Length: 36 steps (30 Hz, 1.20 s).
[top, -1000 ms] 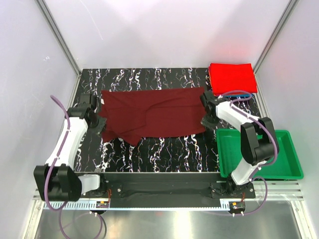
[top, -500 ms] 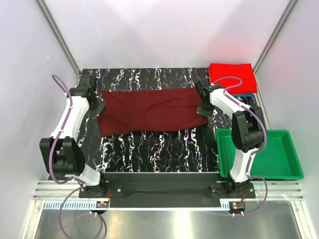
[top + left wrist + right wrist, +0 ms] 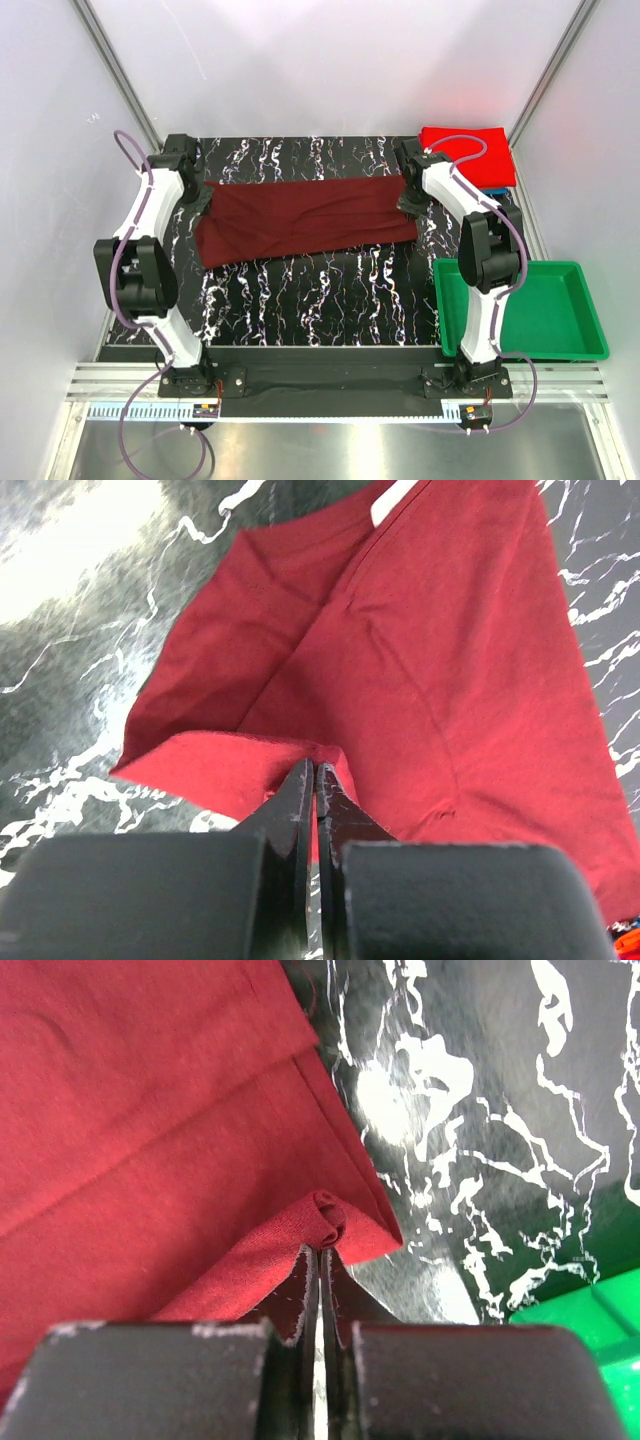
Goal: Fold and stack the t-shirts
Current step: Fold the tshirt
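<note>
The dark maroon t-shirt (image 3: 300, 215) lies folded into a long band across the middle of the black marbled table (image 3: 320, 300). My left gripper (image 3: 200, 196) is shut on the shirt's left end. In the left wrist view the fingertips (image 3: 316, 772) pinch a raised edge of the maroon cloth (image 3: 430, 630). My right gripper (image 3: 410, 205) is shut on the right end, and a small roll of cloth (image 3: 330, 1218) sits squeezed at its tips (image 3: 322, 1248). A folded bright red t-shirt (image 3: 466, 155) rests at the back right, with a thin blue edge (image 3: 491, 190) showing under it.
A green plastic tray (image 3: 545, 315) stands at the near right, and its corner (image 3: 590, 1310) shows in the right wrist view. White walls and metal frame posts (image 3: 120, 80) close in the table on three sides.
Both grippers moved toward the back of the table, carrying the shirt's near edge over. The shirt went from a wide, sagging shape to a narrower folded band.
</note>
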### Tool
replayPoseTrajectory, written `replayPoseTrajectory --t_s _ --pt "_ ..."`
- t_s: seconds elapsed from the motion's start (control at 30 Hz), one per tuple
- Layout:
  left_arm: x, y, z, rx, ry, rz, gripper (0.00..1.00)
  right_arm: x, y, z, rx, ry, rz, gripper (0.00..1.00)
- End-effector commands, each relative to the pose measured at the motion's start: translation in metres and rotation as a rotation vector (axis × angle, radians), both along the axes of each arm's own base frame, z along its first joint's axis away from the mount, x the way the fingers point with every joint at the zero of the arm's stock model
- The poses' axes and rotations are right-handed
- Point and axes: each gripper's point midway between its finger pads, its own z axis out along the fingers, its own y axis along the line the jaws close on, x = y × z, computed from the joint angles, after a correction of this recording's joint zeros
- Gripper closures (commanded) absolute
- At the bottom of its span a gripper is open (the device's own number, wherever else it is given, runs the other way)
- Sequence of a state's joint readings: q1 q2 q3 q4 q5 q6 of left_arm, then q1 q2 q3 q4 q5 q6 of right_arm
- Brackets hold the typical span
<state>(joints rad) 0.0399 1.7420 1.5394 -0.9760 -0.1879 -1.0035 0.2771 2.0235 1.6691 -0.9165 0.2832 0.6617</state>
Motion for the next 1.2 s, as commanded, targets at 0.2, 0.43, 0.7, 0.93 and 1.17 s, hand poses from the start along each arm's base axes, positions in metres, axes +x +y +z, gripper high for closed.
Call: replayPoseTrajectory --t_s 0.2,0.43,0.7,0.93,1.17 --pt "0.044 -0.003 0.005 -0.043 -0.087 -0.042 1.00 0.021 -0.013 -0.004 -0.049 -0.004 -0.018 1.00" --pt "0.063 -0.007 -0.008 -0.069 -0.081 -0.085 1.00 0.021 -0.014 -0.011 -0.046 0.035 -0.023 1.00" --pt "0.089 -0.010 -0.002 -0.077 -0.147 -0.124 1.00 0.025 -0.015 -0.014 -0.046 0.047 -0.034 1.00" --pt "0.103 -0.005 0.004 -0.049 -0.171 -0.126 1.00 0.036 -0.019 -0.005 -0.053 0.026 -0.035 1.00" --pt "0.113 -0.007 -0.008 -0.064 -0.168 -0.141 1.00 0.046 -0.018 -0.008 -0.056 0.029 -0.028 1.00"
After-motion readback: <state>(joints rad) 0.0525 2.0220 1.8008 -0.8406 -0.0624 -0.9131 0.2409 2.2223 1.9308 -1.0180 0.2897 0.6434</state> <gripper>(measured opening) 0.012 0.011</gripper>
